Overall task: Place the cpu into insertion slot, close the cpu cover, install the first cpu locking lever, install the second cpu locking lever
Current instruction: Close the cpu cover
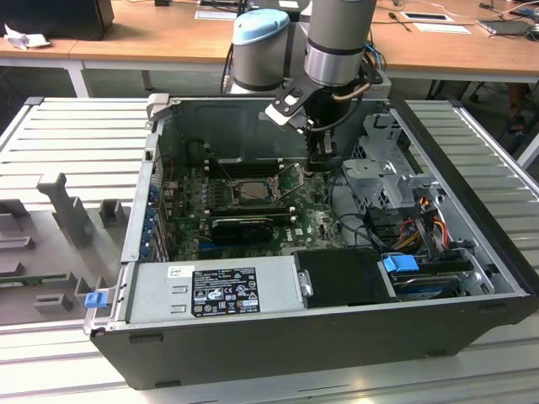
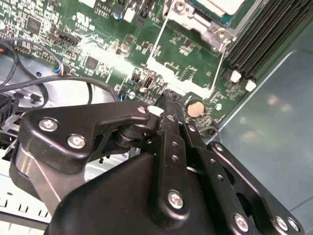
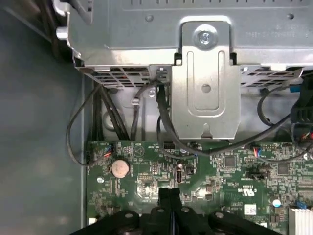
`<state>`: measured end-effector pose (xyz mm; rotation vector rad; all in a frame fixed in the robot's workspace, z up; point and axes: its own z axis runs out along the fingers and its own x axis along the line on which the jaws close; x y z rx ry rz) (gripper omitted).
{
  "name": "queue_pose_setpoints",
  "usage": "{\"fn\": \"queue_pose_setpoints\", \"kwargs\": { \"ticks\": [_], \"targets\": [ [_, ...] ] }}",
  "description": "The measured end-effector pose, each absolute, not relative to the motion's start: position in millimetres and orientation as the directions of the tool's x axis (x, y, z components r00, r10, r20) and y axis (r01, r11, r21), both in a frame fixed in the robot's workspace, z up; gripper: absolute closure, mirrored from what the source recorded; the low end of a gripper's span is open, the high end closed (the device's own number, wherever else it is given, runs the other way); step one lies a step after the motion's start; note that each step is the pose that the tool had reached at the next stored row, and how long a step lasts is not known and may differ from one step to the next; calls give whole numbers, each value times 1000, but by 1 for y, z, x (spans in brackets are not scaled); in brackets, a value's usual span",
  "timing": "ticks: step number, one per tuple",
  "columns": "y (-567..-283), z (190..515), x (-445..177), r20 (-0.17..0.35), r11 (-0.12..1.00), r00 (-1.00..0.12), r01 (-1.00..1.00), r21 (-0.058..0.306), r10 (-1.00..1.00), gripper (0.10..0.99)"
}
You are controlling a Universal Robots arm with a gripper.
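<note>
The insertion slot [image 1: 251,192] is a dark square with a silvery rim in the middle of the green motherboard [image 1: 312,223]. In the second wrist view the pale cpu [image 2: 222,5] lies in it, and the silvery cpu cover [image 2: 193,17] appears to lie flat around it. Two thin wire levers [image 1: 290,175] angle up from the socket's side in the exterior view. My gripper [image 1: 324,162] hangs just to the exterior view's right of the socket, low over the board. Its black fingers [image 2: 168,105] are shut together with nothing between them, as both wrist views show [image 3: 168,195].
A silvery drive cage [image 1: 383,168] with loose cables [image 3: 164,122] stands close beside the gripper. A coin battery [image 3: 120,168] sits on the board near the fingertips. The grey power supply [image 1: 219,290] lines the case's front, and a black ribbed heatsink bar [image 1: 242,225] lies below the socket.
</note>
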<state>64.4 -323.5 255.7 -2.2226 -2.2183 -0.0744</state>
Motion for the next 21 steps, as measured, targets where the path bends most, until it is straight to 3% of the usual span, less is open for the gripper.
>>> {"fn": "queue_pose_setpoints", "kwargs": {
  "ticks": [6,12,21],
  "targets": [
    [-324,246,67,34,-2,1,1000,29,999,980],
    [-324,247,67,34,-2,4,999,-39,999,980],
    [-324,247,59,34,-3,4,999,-41,999,980]
  ]
}}
